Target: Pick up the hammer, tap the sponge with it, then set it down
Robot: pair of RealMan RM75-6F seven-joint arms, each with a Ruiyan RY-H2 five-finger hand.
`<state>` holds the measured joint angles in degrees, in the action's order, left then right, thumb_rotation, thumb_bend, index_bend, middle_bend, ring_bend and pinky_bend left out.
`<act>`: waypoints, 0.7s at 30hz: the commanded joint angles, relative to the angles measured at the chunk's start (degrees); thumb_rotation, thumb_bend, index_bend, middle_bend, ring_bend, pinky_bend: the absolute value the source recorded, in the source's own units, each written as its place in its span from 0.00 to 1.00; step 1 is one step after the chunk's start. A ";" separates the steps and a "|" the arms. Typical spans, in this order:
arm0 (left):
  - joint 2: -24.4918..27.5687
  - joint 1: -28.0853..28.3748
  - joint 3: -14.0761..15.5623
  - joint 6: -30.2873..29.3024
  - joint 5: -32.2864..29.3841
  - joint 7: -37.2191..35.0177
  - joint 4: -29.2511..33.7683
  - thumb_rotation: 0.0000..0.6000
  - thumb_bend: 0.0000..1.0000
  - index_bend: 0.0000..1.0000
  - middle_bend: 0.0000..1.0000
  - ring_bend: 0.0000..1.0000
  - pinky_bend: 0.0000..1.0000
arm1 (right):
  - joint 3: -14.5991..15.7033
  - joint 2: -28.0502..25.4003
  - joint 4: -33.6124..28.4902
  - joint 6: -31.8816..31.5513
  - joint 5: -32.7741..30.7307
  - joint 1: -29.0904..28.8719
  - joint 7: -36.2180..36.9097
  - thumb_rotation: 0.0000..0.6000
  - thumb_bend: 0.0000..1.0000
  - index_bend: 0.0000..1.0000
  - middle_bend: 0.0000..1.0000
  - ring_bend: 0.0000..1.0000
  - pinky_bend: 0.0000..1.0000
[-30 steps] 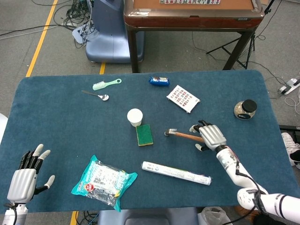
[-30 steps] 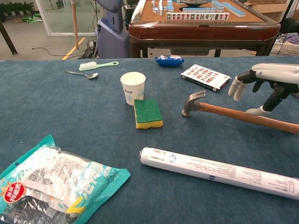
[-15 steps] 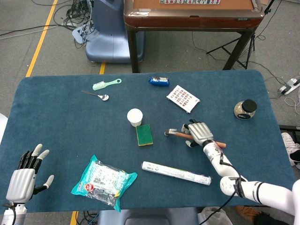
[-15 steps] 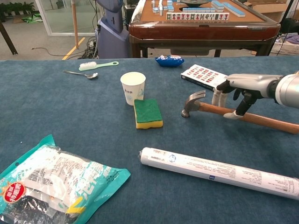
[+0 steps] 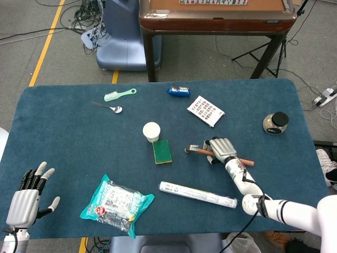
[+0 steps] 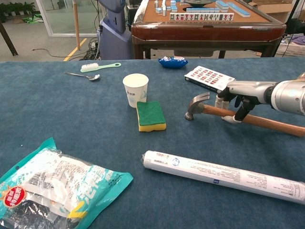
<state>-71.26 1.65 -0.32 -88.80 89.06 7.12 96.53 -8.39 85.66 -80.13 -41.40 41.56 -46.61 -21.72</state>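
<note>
Hammer [image 6: 248, 119] lies on table, right robot hand [image 6: 234, 98] wrapping its handle

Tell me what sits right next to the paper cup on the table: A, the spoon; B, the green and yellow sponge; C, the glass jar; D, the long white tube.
B: the sponge lies just in front of the paper cup, nearly touching its base, closer than anything else on the table.
</note>
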 commanded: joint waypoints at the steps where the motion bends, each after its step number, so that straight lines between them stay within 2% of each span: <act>1: -0.03 0.01 -0.01 0.04 -0.02 0.08 -0.01 1.00 0.24 0.14 0.02 0.03 0.00 | 0.18 0.11 0.21 0.14 -0.08 -0.21 0.35 1.00 0.49 0.40 0.43 0.19 0.25; 21: -0.29 0.05 -0.13 0.32 -0.39 0.62 -0.27 1.00 0.24 0.14 0.02 0.03 0.00 | 1.38 0.47 1.14 0.77 -0.23 -0.82 3.39 1.00 0.62 0.45 0.49 0.25 0.25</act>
<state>-71.55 1.70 -0.46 -88.48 88.67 7.73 96.27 -7.04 86.13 -79.03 -40.67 41.34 -47.44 -18.38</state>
